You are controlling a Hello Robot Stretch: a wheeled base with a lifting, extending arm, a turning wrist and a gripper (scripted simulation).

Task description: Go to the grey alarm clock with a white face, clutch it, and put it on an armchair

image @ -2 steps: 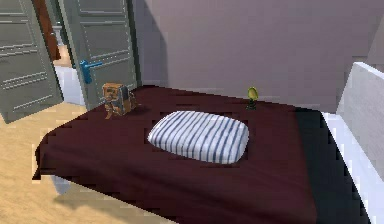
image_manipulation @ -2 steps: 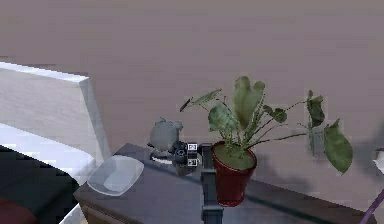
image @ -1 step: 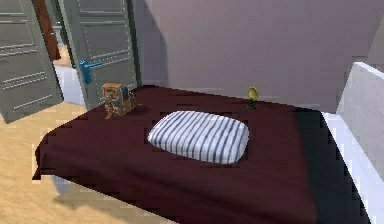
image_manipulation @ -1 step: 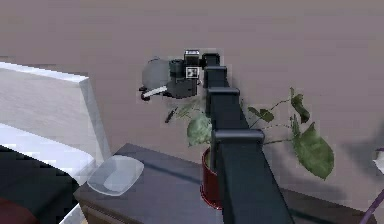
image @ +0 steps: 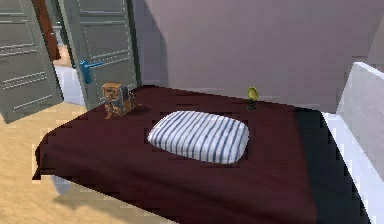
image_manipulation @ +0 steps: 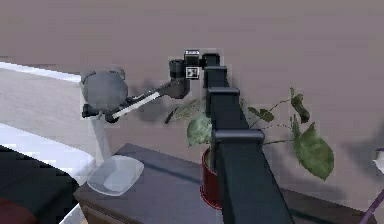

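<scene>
A grey round thing (image_manipulation: 103, 92), possibly the alarm clock, is seen at the tips of the hand (image_manipulation: 115, 110), raised above the dark counter (image_manipulation: 160, 168), with a white post and dish-shaped base (image_manipulation: 113, 177) beneath it. Whether it is held cannot be told, nor can the hand's state. A plant in a red pot (image_manipulation: 210, 175) is set beside the arm (image_manipulation: 235, 140).

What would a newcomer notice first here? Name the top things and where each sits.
The wide bed with the dark maroon cover spreads across the forward view, a grey-and-white striped pillow lying at its middle. In the arm side view the dark square arm bar rises from the bottom edge, its gripper reaching left toward a round grey thing.
</scene>
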